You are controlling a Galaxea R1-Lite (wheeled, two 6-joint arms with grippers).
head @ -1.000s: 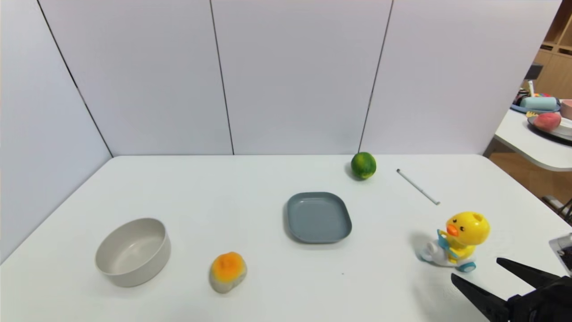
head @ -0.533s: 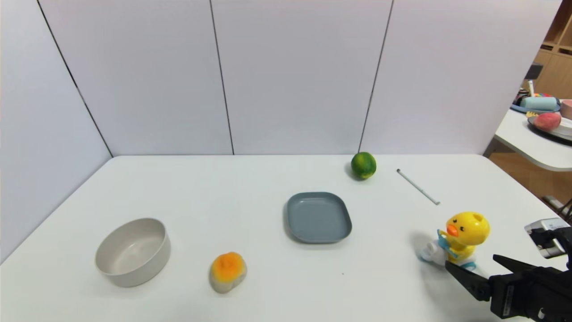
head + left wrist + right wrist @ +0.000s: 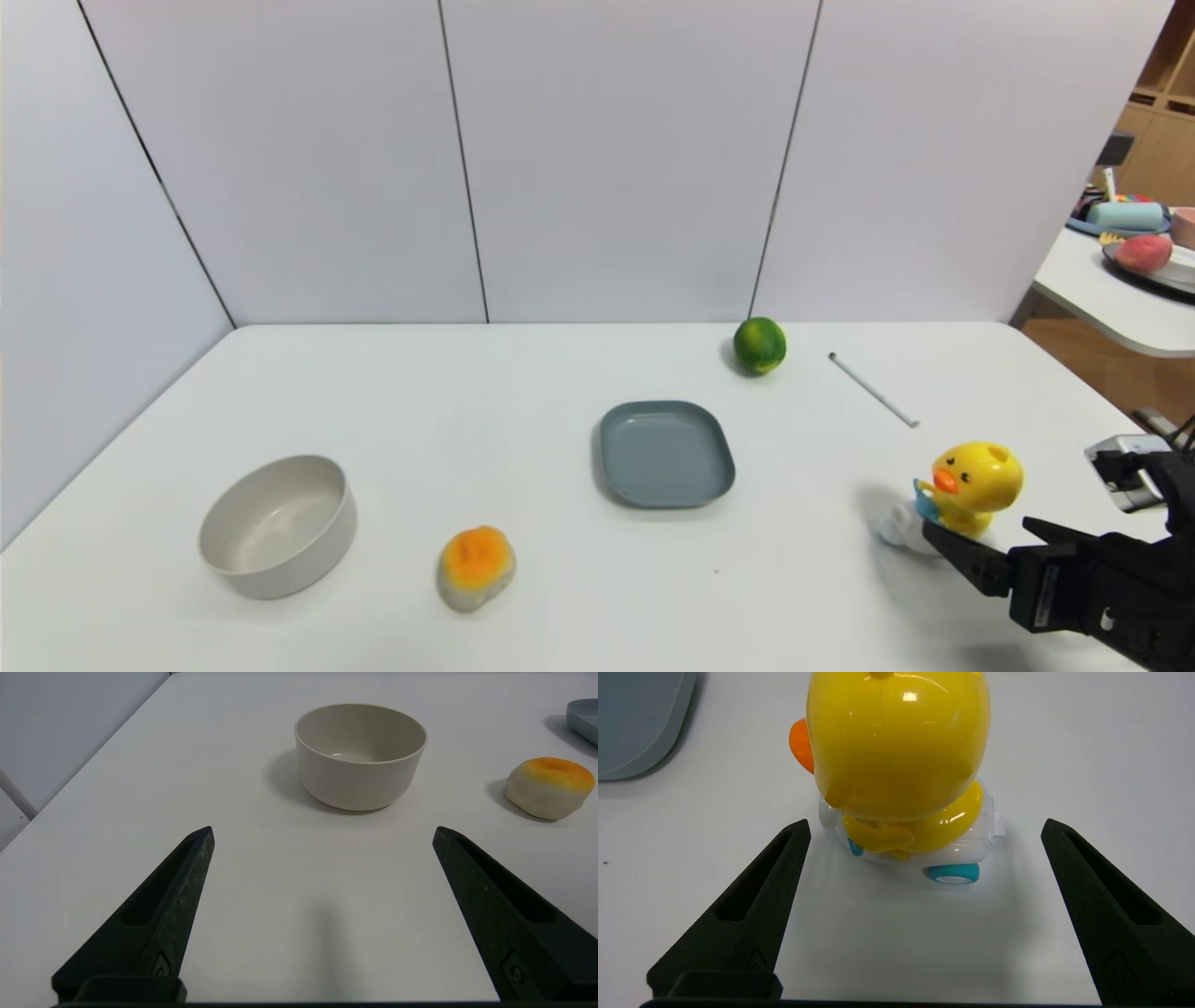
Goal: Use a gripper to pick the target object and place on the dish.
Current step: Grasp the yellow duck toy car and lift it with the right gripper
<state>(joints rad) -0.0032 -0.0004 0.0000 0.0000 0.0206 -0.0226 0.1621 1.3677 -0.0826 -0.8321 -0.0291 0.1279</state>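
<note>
The yellow toy duck [image 3: 971, 481] stands upright on its white wheeled base at the near right of the table. My right gripper [image 3: 977, 526] is open just in front of it, low over the table. In the right wrist view the duck [image 3: 896, 742] fills the space ahead of the right gripper [image 3: 925, 823], whose fingertips reach level with the base on either side without touching it. The grey-blue dish [image 3: 665, 453] lies empty mid-table, left of the duck; its corner [image 3: 635, 723] shows in the right wrist view. My left gripper [image 3: 322, 830] hangs open and empty over bare table.
A beige bowl [image 3: 327, 523] and an orange-grey lump [image 3: 476, 565] sit at the near left, also seen as the bowl [image 3: 359, 774] and lump [image 3: 549, 786] ahead of the left gripper. A green ball [image 3: 759, 345] and a thin white stick [image 3: 873, 390] lie behind the duck. The table's right edge is close.
My right gripper has moved forward from the near right corner up to the duck, its fingers now flanking the base. The duck has not moved.
</note>
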